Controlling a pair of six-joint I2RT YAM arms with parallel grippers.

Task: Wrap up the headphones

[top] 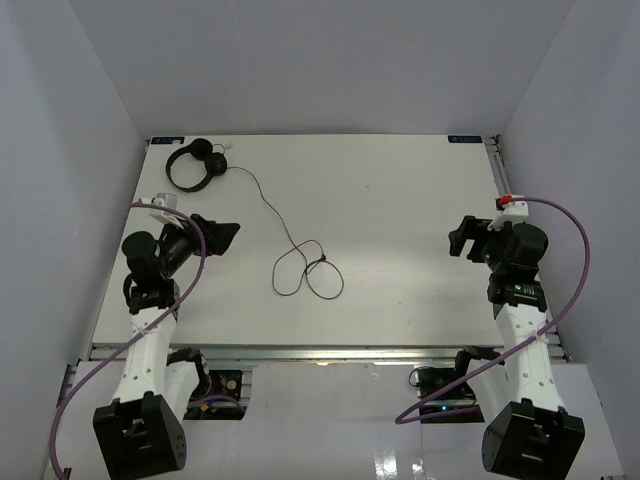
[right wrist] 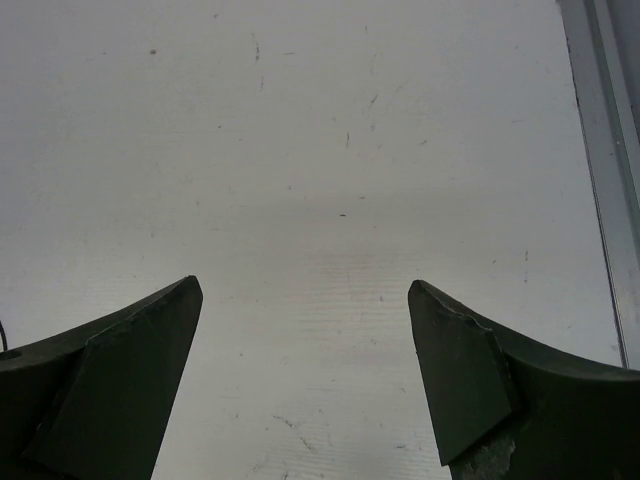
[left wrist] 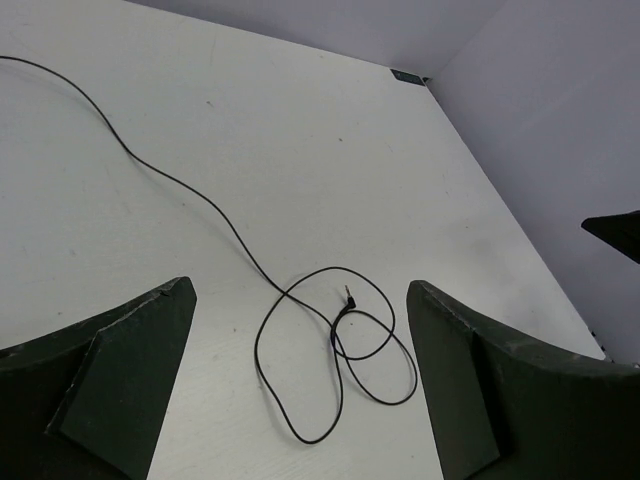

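Note:
The black headphones lie at the far left of the white table, folded with earcups together. Their thin black cable runs right and toward me into loose loops near the table's middle. In the left wrist view the loops and the plug tip lie on the table between my fingers, some way ahead. My left gripper is open and empty, left of the loops and nearer than the headphones. My right gripper is open and empty over bare table at the right, far from the cable.
Grey walls enclose the table on three sides. A metal rail runs along the table's right edge. Purple robot cables arc beside each arm. A red and white part sits on the right wrist.

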